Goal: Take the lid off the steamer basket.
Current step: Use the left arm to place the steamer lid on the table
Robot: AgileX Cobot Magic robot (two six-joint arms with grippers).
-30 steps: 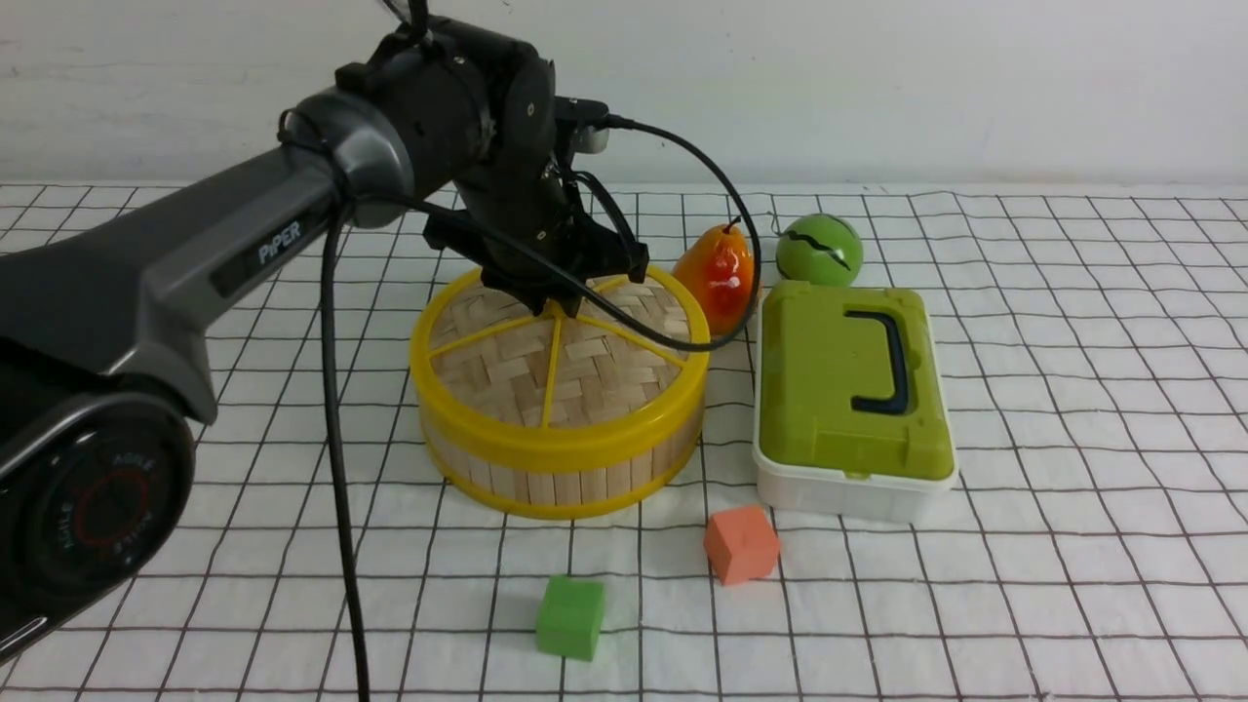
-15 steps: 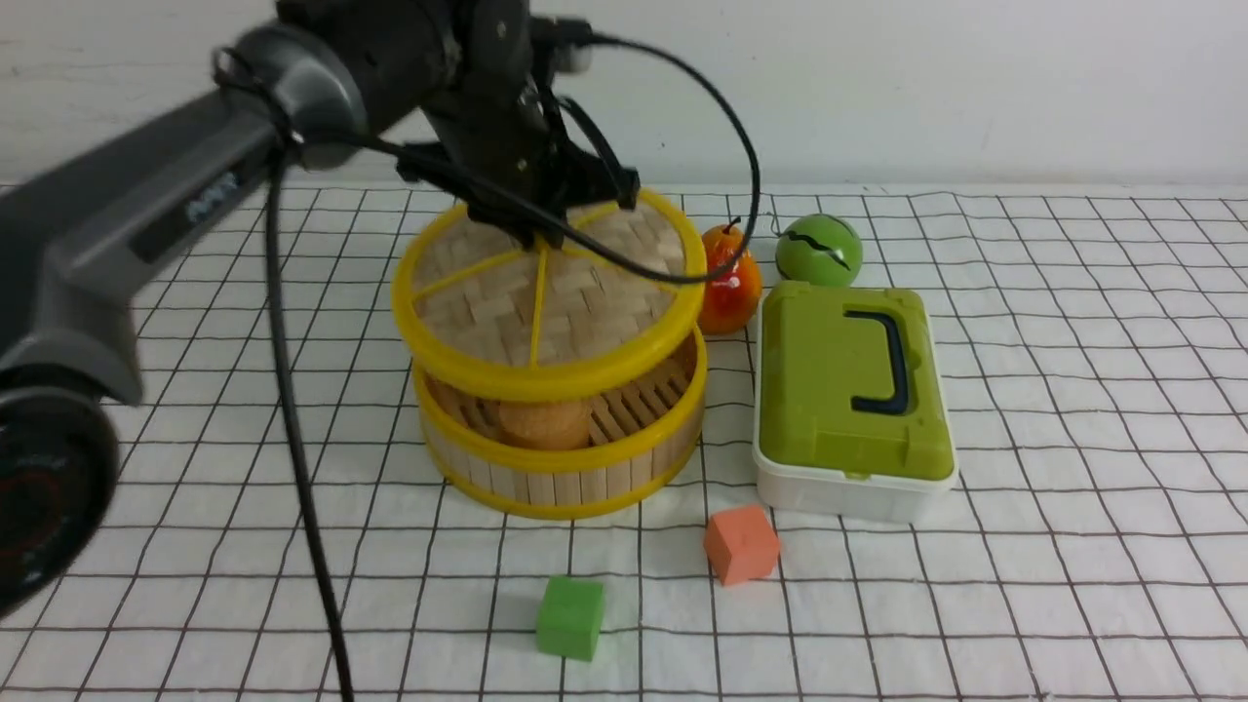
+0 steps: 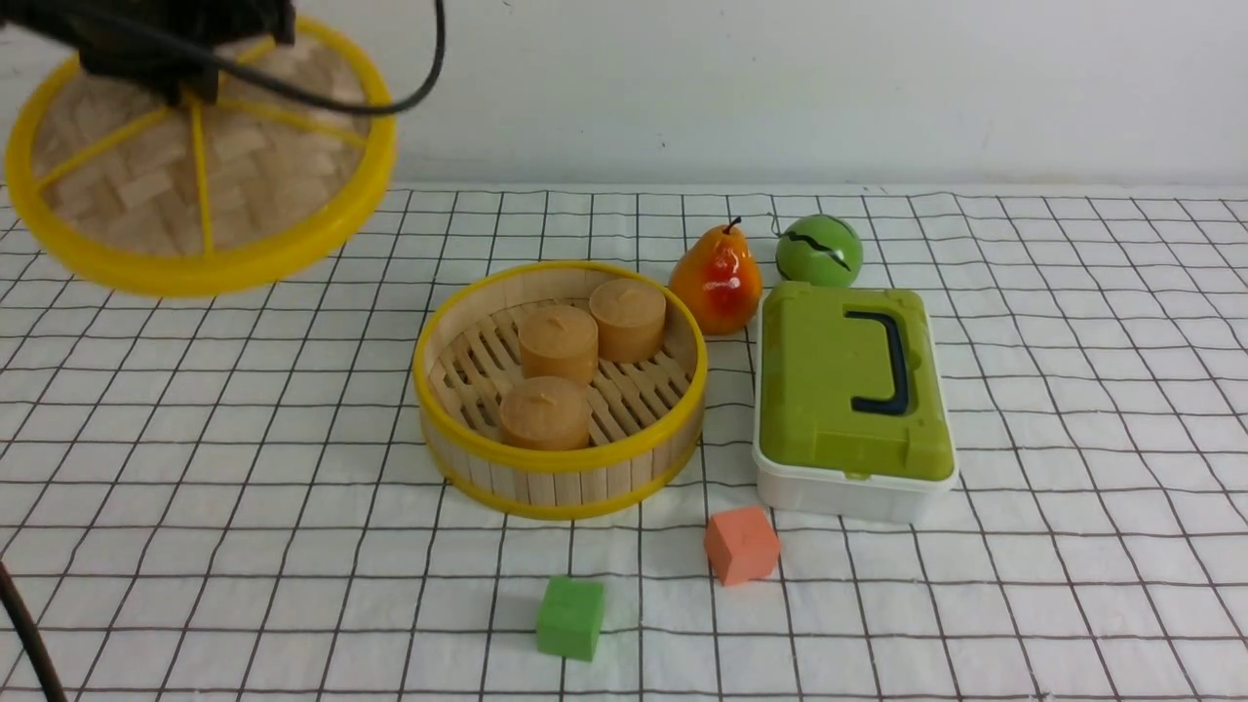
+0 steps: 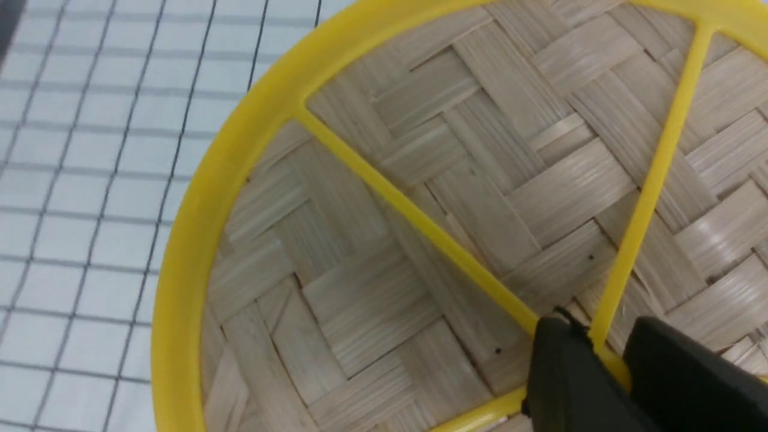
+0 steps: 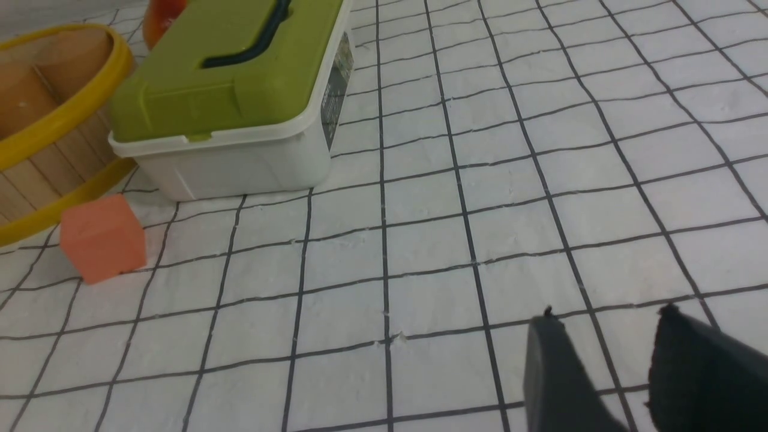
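You are looking at a plain off-white wall point(image 3: 799, 88) running across the whole back of the scene. It meets the bench point(image 3: 975, 185) along a straight edge. A white cloth point(image 3: 1072, 604) printed with a dark grid of squares covers the bench. It lies slightly rumpled, so the lines waver. The light is soft and even, and shadows on the cloth are faint.

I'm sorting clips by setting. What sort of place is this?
Most likely a robot lab bench rather than a kitchen: a white grid-lined cloth lies under everything, the wall behind is bare, and props, a shiny pear, a green cube and an orange cube, sit near the steamer basket.
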